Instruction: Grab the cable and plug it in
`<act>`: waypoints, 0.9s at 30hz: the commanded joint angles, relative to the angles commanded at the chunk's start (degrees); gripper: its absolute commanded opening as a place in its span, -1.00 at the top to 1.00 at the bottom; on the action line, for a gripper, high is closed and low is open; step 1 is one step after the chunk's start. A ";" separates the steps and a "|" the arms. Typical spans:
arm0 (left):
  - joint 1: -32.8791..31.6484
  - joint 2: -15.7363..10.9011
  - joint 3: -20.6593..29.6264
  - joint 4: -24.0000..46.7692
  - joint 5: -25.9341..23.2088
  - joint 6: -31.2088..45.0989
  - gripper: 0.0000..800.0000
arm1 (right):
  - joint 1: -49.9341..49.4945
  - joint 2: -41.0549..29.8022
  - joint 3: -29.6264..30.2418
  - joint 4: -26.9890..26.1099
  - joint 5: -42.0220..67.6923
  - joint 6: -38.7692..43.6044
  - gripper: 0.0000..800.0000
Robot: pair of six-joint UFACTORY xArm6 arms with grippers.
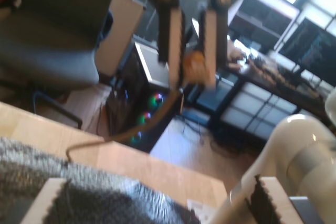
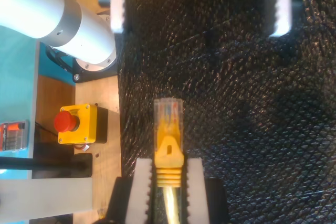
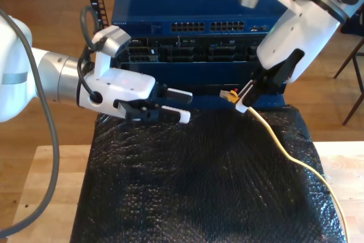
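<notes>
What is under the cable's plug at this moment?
The black bubble-textured mat lies under the cable's plug, which my first hand holds near the mat's far edge. What the mat covers is hidden; a wooden table shows beside it.

The cable (image 3: 296, 160), thin and yellow, is trailing across the black padded mat toward the exterior view's lower right. Its clear plug (image 2: 168, 109), backed by a yellow ribbed boot, is sticking out level from between two pale jaws, hanging above the mat near the blue switch's ports.
</notes>
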 joint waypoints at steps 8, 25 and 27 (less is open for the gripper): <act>-0.70 0.09 0.18 -0.09 0.88 0.00 -0.98 | 6.33 0.44 2.29 -0.35 -7.38 0.35 0.98; -0.62 -0.09 0.35 0.09 0.44 -0.53 -0.97 | 7.65 0.53 3.16 -4.04 -12.22 3.25 0.98; -0.62 -0.09 0.26 0.26 0.26 -0.53 -0.97 | 7.74 0.53 3.16 -4.04 -12.31 3.43 0.98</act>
